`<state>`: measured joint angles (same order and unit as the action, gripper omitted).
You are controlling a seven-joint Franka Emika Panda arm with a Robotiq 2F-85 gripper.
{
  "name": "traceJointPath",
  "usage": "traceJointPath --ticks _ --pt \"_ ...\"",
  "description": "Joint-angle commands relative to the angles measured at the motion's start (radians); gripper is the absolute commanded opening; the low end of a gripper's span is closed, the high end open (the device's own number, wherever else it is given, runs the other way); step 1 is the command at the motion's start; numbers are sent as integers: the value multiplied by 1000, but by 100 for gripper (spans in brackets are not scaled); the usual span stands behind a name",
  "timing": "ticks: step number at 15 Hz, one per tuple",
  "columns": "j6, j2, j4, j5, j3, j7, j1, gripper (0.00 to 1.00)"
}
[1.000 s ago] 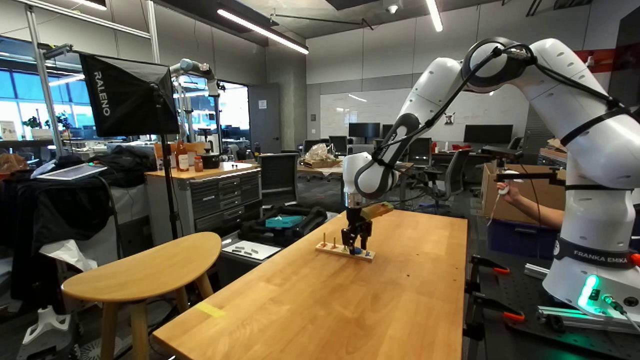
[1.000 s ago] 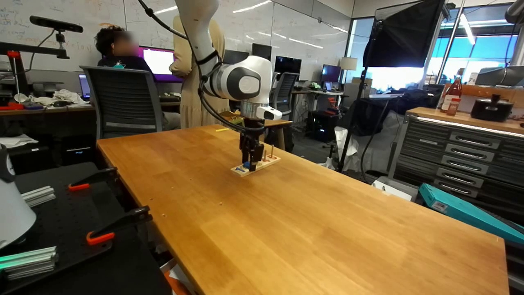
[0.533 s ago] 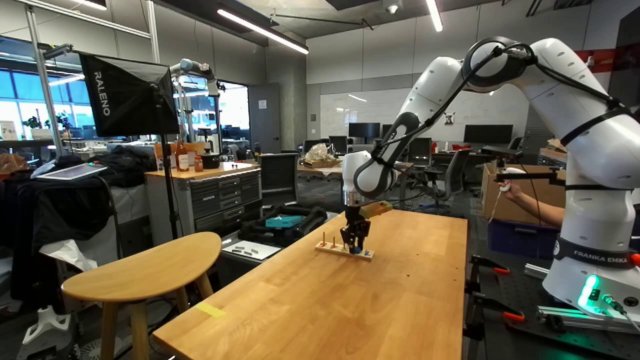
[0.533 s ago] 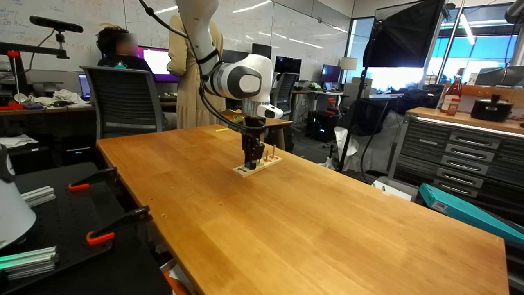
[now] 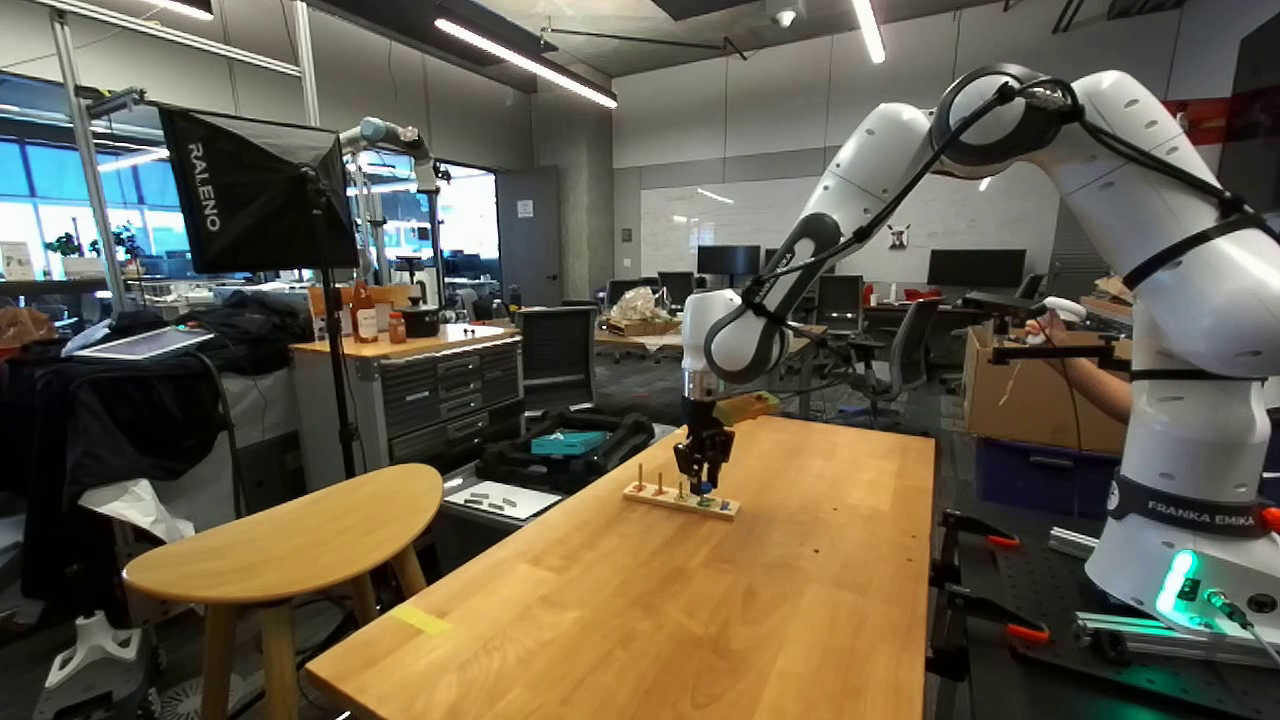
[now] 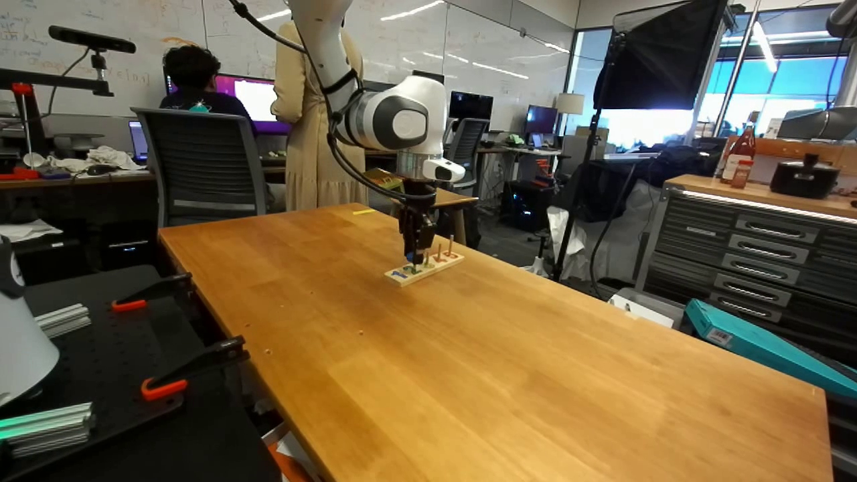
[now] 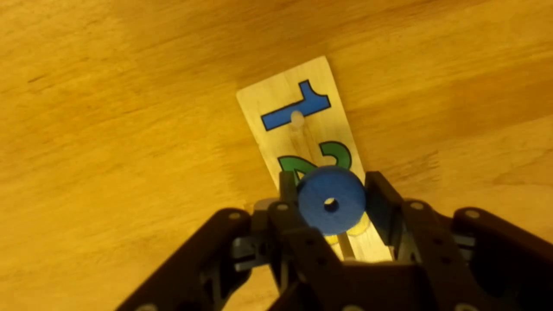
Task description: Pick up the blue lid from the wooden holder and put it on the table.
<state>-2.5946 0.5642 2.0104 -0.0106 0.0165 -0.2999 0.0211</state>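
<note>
Blue lid (in claw) higher than before; wooden holder below.

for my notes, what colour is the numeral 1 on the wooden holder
The numeral 1 is blue with a black outline, clearest in the wrist view.

The premises are a robotics laboratory laid out within an open-plan office. A white robot arm lettered FRANKA EMIKA stands on a black perforated plate beside a long wooden table. Clamps with orange parts and lengths of metal profile are noted on that plate. A softbox lettered RALENO is mounted on a pole; just beyond it, in an exterior view, a further jointed arm is visible. A dark multi-drawer cabinet stands near the pole. Office use is evidenced by a whiteboard bearing handwriting, several monitors, high-backed chairs and a person seated before a lit screen.
</note>
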Motion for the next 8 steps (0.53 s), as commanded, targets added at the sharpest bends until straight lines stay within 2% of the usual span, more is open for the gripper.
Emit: traceJointPath --ticks 1,5,8 --pt "32 -89 8 30 17 -1 17 19" --pt "44 -94 -32 -8 92 -52 8 19" --pt "49 -28 -89 -7 148 -62 -18 19"
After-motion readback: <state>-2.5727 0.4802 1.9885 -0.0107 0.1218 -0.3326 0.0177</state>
